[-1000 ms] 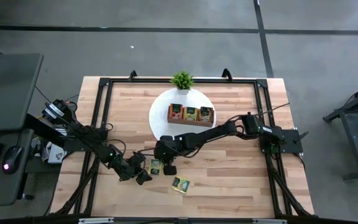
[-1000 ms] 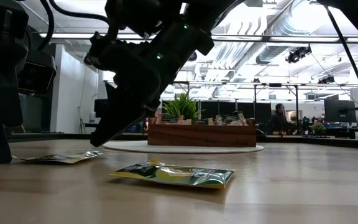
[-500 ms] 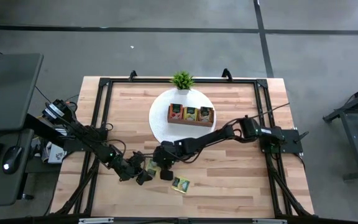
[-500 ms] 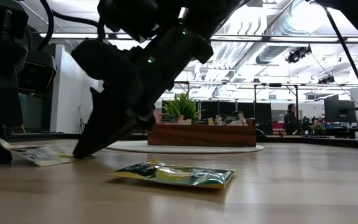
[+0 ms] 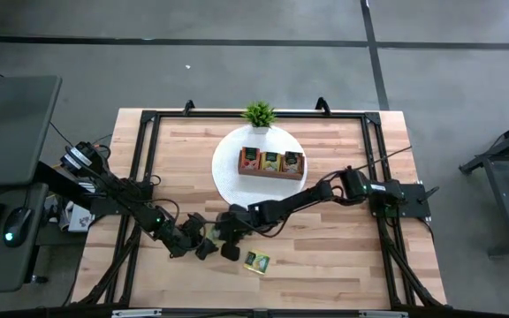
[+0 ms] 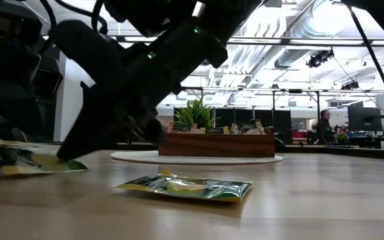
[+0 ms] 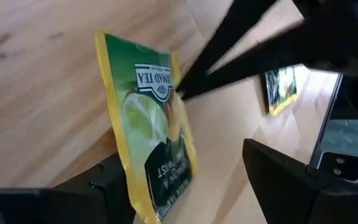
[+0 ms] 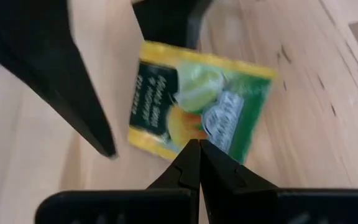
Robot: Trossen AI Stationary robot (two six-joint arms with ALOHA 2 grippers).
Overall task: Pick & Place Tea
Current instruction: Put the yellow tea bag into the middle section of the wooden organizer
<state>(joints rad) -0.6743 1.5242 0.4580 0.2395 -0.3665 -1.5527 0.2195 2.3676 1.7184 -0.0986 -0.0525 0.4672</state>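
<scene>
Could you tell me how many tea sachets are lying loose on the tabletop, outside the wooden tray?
2. One green-yellow sachet lies between the left gripper and right gripper; a second sachet lies alone nearer the front edge. The arms may hide more.

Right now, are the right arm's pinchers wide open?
No. In the right wrist view the right gripper has its two dark fingers pressed together, their tips at the edge of the green and yellow tea sachet.
</scene>
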